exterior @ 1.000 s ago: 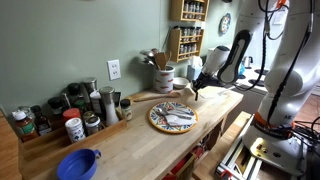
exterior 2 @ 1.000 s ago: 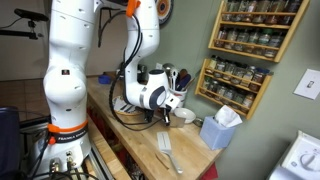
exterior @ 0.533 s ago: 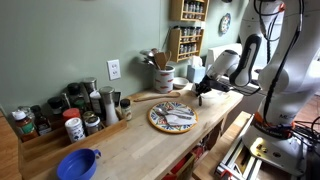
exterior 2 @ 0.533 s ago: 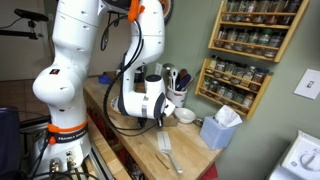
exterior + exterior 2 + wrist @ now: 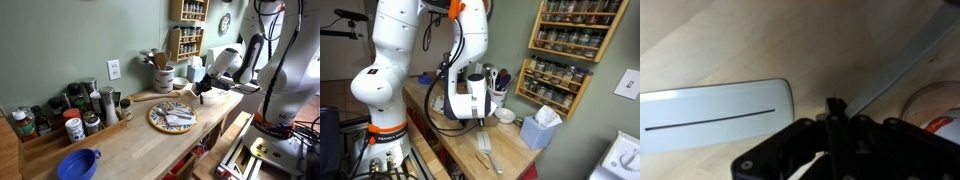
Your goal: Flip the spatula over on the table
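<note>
The white slotted plastic spatula (image 5: pixel 715 115) lies flat on the pale wooden table (image 5: pixel 760 40). The black gripper (image 5: pixel 830 108) hovers just beside the tip of its blade, seemingly clenched on nothing, probably to lever it over.

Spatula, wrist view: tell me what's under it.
The spatula lies flat on the wooden table, and only bare wood shows around its blade. The gripper covers the blade's lower right corner, so anything beneath that part is hidden.
</note>
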Controlling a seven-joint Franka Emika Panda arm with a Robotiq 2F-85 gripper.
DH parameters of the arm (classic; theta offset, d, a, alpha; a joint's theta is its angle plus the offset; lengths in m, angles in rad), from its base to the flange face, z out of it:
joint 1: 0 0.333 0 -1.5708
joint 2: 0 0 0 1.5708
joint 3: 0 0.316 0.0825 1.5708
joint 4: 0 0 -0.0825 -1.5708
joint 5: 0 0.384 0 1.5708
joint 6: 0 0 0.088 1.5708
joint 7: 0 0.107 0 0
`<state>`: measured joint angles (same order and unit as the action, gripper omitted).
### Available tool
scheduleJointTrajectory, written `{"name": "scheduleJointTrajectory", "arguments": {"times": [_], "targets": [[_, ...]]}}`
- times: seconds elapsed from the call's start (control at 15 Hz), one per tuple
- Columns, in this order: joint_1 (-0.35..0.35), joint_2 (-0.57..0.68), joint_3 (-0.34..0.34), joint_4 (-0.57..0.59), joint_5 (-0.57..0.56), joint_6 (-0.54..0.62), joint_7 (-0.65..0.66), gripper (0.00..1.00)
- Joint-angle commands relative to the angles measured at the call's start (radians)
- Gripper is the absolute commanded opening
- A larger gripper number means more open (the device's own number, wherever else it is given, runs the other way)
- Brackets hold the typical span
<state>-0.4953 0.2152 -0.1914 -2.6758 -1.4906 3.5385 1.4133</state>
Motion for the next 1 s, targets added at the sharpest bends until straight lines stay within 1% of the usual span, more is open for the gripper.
{"name": "scheduleJointTrajectory", "arguments": {"times": [0.0,0.07,0.13,0.2,0.33,0.4,0.47,0.53,0.73,0.8,0.87,0.93], "targets": [[0.017,0.042,0.020,0.098,-0.110,-0.029,0.122,0.12],[0.022,0.054,0.022,0.124,-0.133,-0.036,0.151,0.03],[0.027,0.068,0.022,0.149,-0.159,-0.037,0.181,0.05],[0.033,0.083,0.020,0.173,-0.188,-0.037,0.214,0.13],[0.045,0.103,0.008,0.212,-0.247,-0.035,0.280,0.24],[0.054,0.110,0.000,0.227,-0.276,-0.040,0.318,0.26],[0.064,0.112,-0.009,0.238,-0.306,-0.042,0.352,0.34],[0.077,0.114,-0.021,0.247,-0.336,-0.050,0.389,0.45],[0.139,0.093,-0.075,0.249,-0.431,-0.081,0.528,0.65],[0.169,0.082,-0.099,0.247,-0.464,-0.096,0.580,0.71],[0.206,0.074,-0.126,0.243,-0.501,-0.107,0.630,0.80],[0.256,0.059,-0.162,0.230,-0.539,-0.138,0.693,0.87]]}}
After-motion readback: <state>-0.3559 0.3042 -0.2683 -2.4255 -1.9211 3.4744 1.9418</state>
